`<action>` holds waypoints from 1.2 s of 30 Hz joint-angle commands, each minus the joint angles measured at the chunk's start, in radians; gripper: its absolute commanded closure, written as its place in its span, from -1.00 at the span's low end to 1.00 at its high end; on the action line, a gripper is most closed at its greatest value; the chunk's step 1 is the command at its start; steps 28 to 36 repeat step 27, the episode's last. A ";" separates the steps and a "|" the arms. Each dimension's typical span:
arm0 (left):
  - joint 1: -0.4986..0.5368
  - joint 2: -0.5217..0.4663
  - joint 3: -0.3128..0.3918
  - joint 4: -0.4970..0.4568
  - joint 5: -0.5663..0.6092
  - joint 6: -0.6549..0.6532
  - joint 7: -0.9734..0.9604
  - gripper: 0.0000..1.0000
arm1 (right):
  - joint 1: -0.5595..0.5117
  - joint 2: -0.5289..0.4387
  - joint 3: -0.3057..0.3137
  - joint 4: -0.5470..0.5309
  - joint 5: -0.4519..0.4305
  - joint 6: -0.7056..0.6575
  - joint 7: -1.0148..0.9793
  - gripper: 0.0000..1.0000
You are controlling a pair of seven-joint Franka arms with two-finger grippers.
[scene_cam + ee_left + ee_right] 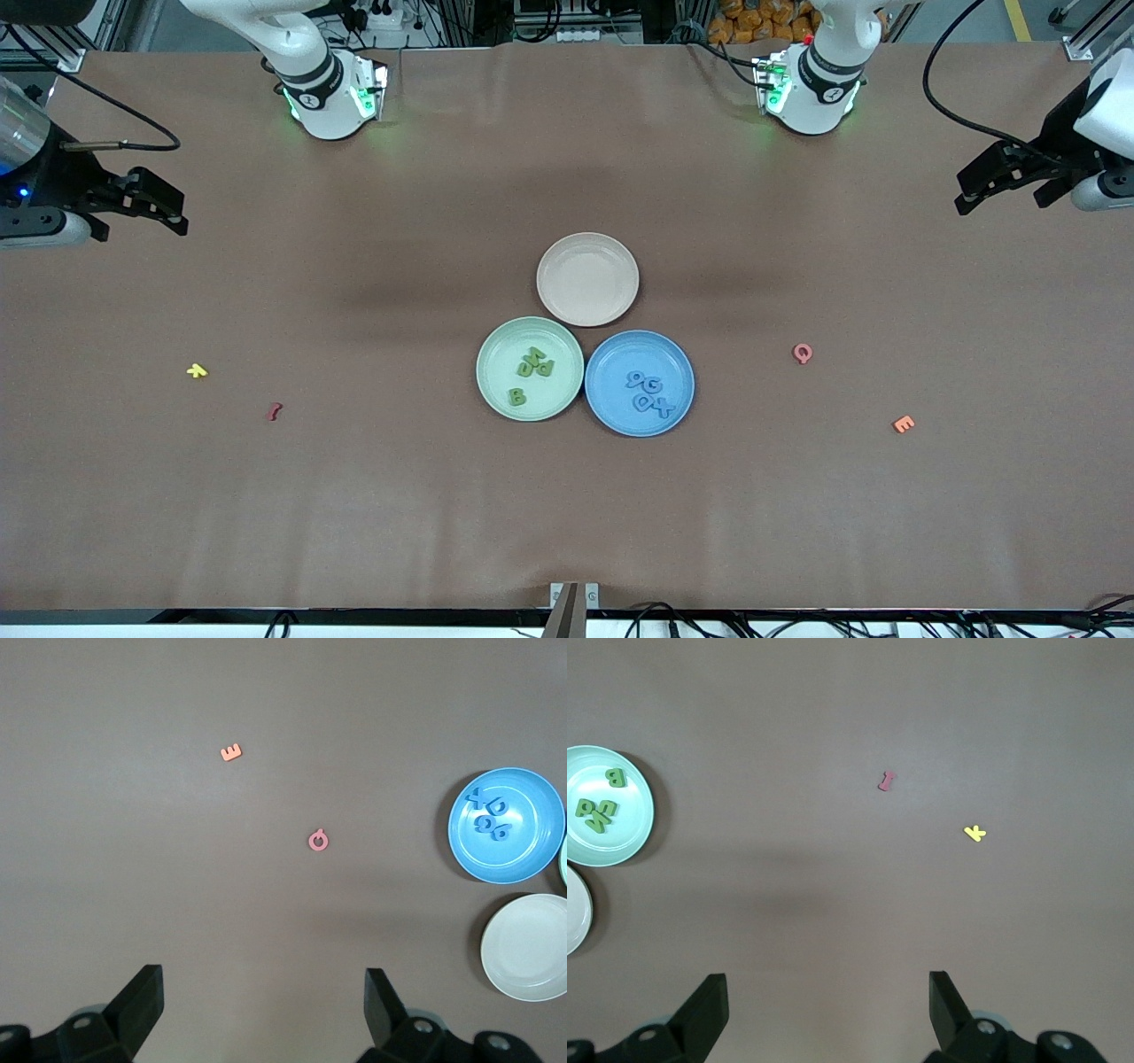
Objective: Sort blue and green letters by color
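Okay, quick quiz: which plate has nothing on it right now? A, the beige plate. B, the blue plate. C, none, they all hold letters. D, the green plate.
A: the beige plate is bare, while the green plate holds the green letters and the blue plate holds the blue letters.

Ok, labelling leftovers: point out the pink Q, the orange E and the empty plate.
pink Q [802,354], front view, on its ring.
orange E [903,424], front view, its middle.
empty plate [587,279], front view, its bare centre.
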 commanded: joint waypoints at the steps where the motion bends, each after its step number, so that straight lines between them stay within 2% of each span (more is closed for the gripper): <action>1: 0.010 -0.002 -0.001 -0.004 -0.029 0.012 0.028 -1.00 | -0.013 -0.011 0.011 0.001 -0.012 0.010 0.002 -1.00; 21: 0.018 0.002 0.002 -0.004 -0.020 0.012 0.053 -1.00 | -0.013 -0.004 0.014 0.004 -0.009 0.010 0.002 -1.00; 24: -0.026 0.002 0.054 -0.004 -0.018 0.012 0.056 -1.00 | -0.013 -0.001 0.013 0.008 -0.007 0.010 -0.007 -1.00; 27: -0.134 0.010 0.155 -0.005 -0.015 0.007 0.056 -1.00 | -0.005 -0.001 0.013 0.017 0.001 0.010 -0.007 -1.00; 36: -0.134 0.010 0.155 -0.005 -0.015 0.007 0.056 -1.00 | -0.005 -0.001 0.013 0.017 0.001 0.010 -0.007 -1.00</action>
